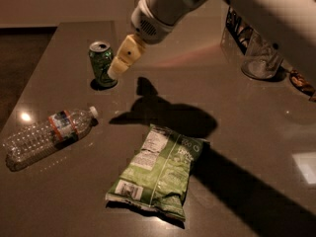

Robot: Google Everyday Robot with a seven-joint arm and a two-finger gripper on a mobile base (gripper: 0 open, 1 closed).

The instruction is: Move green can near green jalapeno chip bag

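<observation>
The green can (100, 64) stands upright at the back left of the dark table (237, 132), silver top up. The green jalapeno chip bag (158, 174) lies flat near the front middle, label side up, well apart from the can. My gripper (116, 71) hangs from the white arm that reaches in from the upper right. Its cream tip is just right of the can, at about the can's height and very close to its side. Nothing shows in the gripper.
A clear plastic water bottle (47, 137) lies on its side at the left. A clear glass cup (259, 58) stands at the back right, with dark small items (301, 80) beside it. The table's left edge runs close to the bottle.
</observation>
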